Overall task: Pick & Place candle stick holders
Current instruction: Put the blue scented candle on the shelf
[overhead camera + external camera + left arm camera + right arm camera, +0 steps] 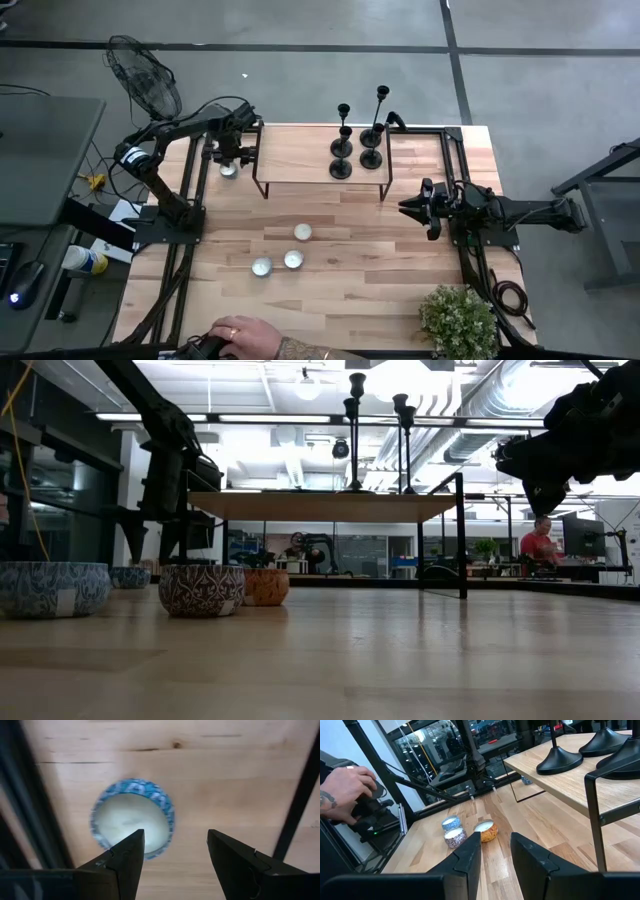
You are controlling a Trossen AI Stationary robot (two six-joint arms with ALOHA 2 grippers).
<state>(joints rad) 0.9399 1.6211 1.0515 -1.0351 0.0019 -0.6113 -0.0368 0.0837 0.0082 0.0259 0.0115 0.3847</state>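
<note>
Several matte black candle stick holders [358,148] stand upright on their round bases at the right end of a raised wooden shelf [300,155]. They also show in the low view [355,430], and their bases show in the right wrist view [559,760]. My left gripper [175,855] is open at the table's far left, pointing down above a blue-patterned candle bowl [132,822] that sits on the table beside the shelf's left leg. My right gripper [495,857] is open and empty, in the air right of the shelf [412,208], pointing toward the table's left edge.
Three small candle bowls [293,259] sit on the table in front of the shelf and show in the right wrist view [455,837]. A potted plant [458,320] stands at the near right corner. A person's hand [240,340] rests on a device at the near edge.
</note>
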